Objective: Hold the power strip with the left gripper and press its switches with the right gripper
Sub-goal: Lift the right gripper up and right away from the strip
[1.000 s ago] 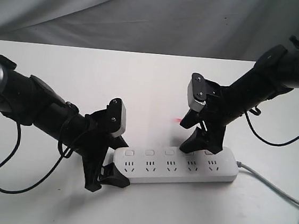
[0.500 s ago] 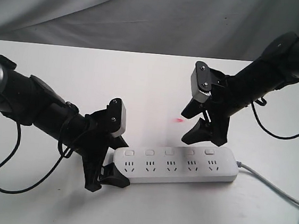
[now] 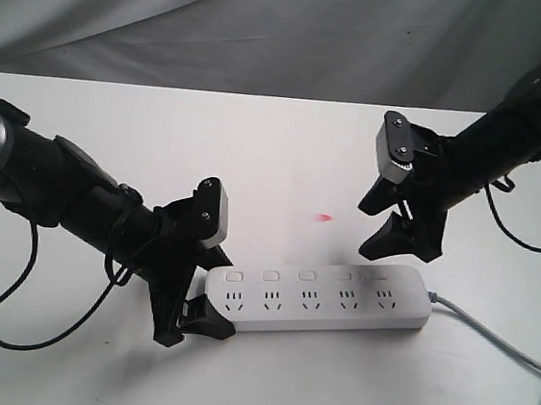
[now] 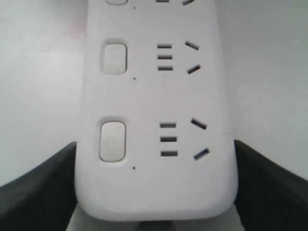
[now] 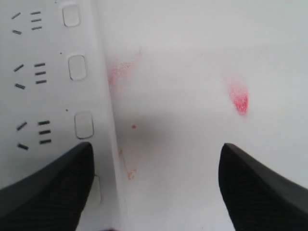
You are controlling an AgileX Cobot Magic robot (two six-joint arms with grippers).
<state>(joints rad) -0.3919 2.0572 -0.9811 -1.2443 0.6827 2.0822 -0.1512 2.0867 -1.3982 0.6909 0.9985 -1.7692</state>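
The left gripper (image 3: pixel 210 295) reaches in from 9 o'clock on a low, slanting black arm, its two fingers clamped across the rounded end of the power strip (image 3: pixel 318 299), one on each long side. The strip lies flat on the white table (image 3: pixel 286 146) toward 6 o'clock, running 9 to 3, its switches (image 3: pixel 306 276) along the 12 o'clock edge, grey cord (image 3: pixel 489 332) trailing off at 3. The right gripper (image 3: pixel 376 228) slants down from 2 o'clock, fingers spread and empty, hanging by the strip's cord end without touching it. A red smudge (image 3: pixel 324 217) marks the table at the strip's 12 o'clock.
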